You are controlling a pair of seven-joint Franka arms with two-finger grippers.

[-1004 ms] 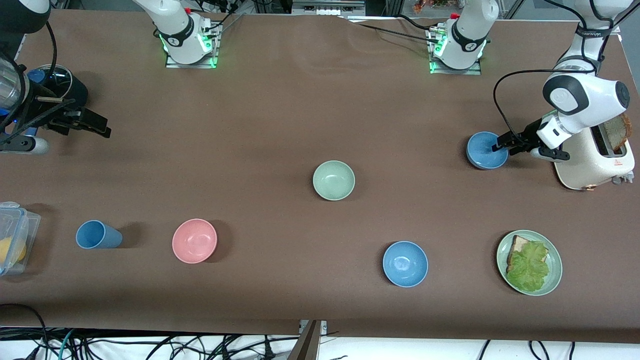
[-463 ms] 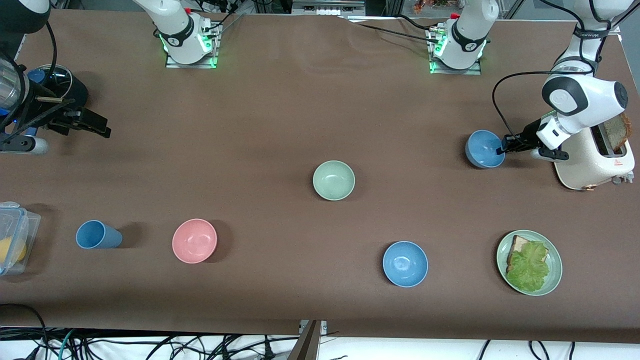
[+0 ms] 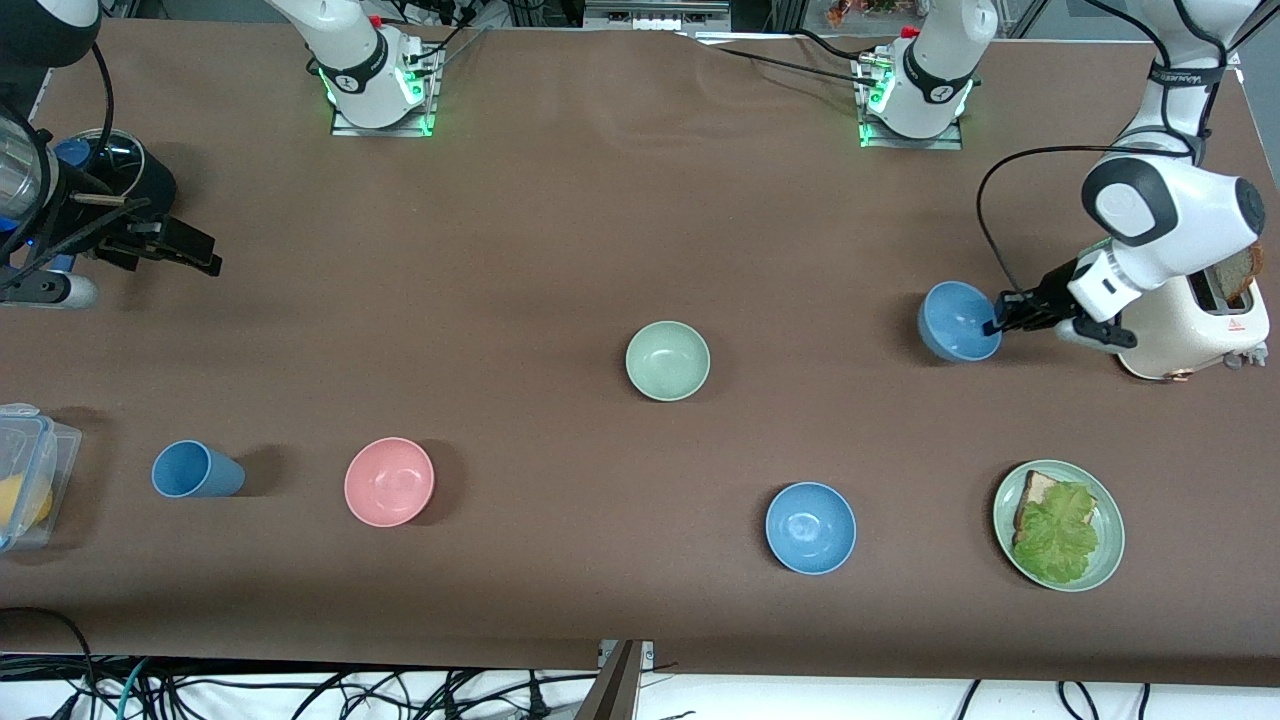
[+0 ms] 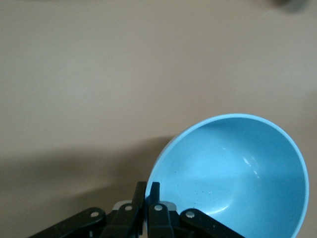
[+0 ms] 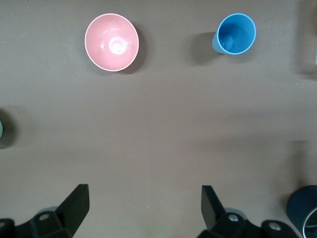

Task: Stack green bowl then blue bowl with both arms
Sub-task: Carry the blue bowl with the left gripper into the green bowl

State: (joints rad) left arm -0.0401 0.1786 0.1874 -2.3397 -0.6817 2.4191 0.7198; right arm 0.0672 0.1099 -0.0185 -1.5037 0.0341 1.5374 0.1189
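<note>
Left end effector (image 3: 995, 322): my black two-finger end effector is clamped on the rim of the small round steel-blue bowl (image 3: 955, 320); the bowl hangs tilted just over the bench (image 3: 560, 230), beside the cream toaster (image 3: 1195, 325) at the left arm's end.
Left wrist view: my fingers (image 4: 147, 194) pinch the bowl's rim, its hollow turned toward the camera.
Right end effector (image 3: 165, 250): jaws apart, holding nothing; this arm waits over the right arm's end of the bench.
Target bowl: the small round sage-green matte bowl (image 3: 667, 360) sits upright mid-bench, nothing in it.
Not for stacking: the brighter blue bowl (image 3: 810, 527) sits nearer the front camera; the round pink bowl (image 3: 389, 481) likewise.
Progress: I judge the blue bowl grasped and lifted; nothing is stacked yet.
Remaining: carry the blue bowl over the green bowl, set it in, release.
</note>
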